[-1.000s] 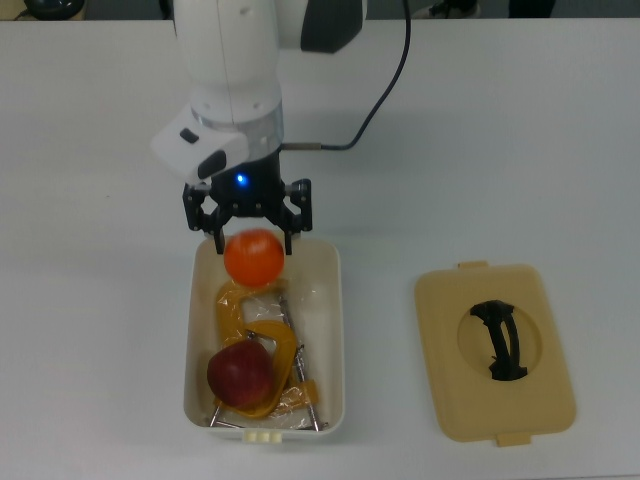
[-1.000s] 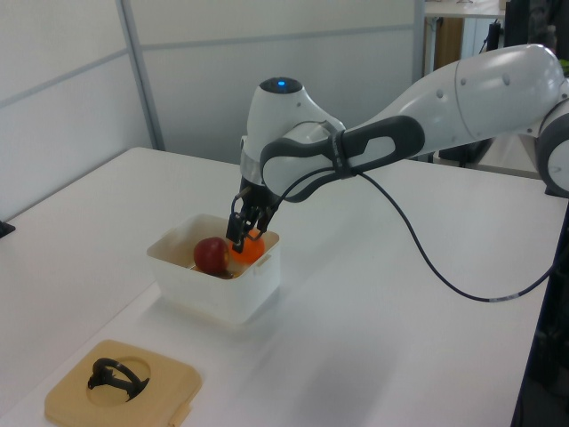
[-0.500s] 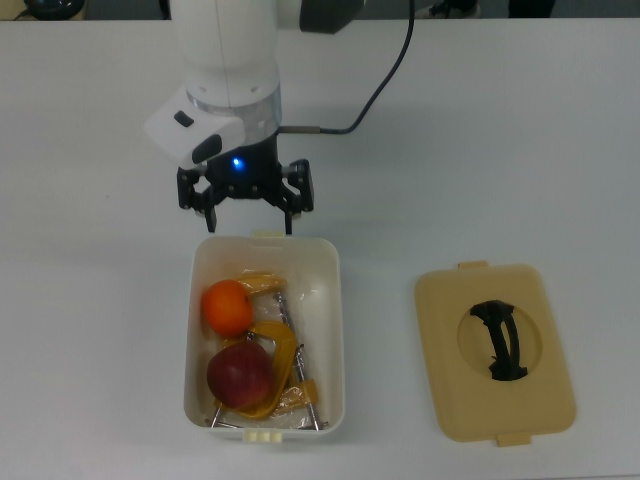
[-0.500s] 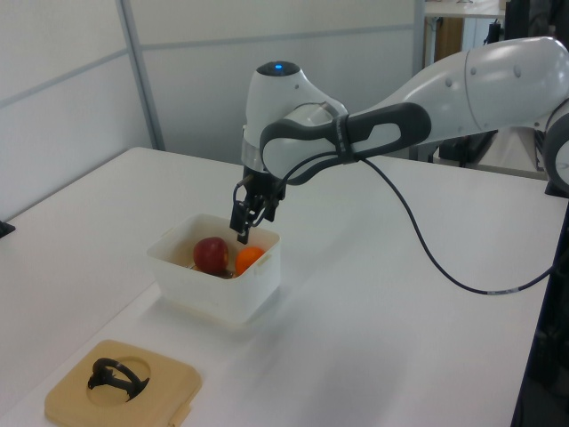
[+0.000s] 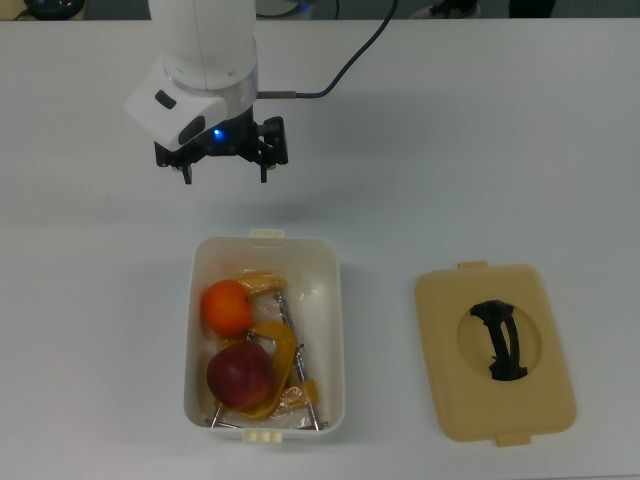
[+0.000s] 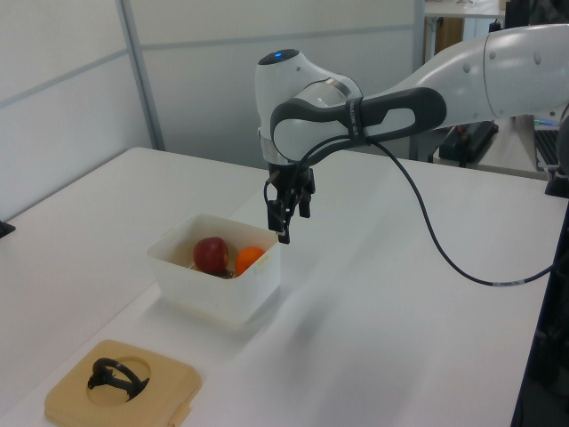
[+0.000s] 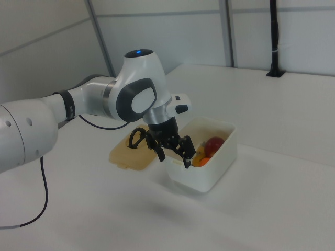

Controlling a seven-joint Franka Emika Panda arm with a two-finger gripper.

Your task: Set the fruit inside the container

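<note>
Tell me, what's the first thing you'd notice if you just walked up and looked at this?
The bright orange and the dark red apple catch the eye first, sitting together inside the white tub on top of some yellow clamps. Next comes the big white robot arm, with its open gripper hanging empty in the air past one short end of the tub. A beige lid with a black handle lies flat on the table beside the tub.

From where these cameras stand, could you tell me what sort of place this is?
Probably a robotics lab or test cell: a Franka arm works over a bare white table, plain partition panels stand behind, and office furniture shows beyond.
</note>
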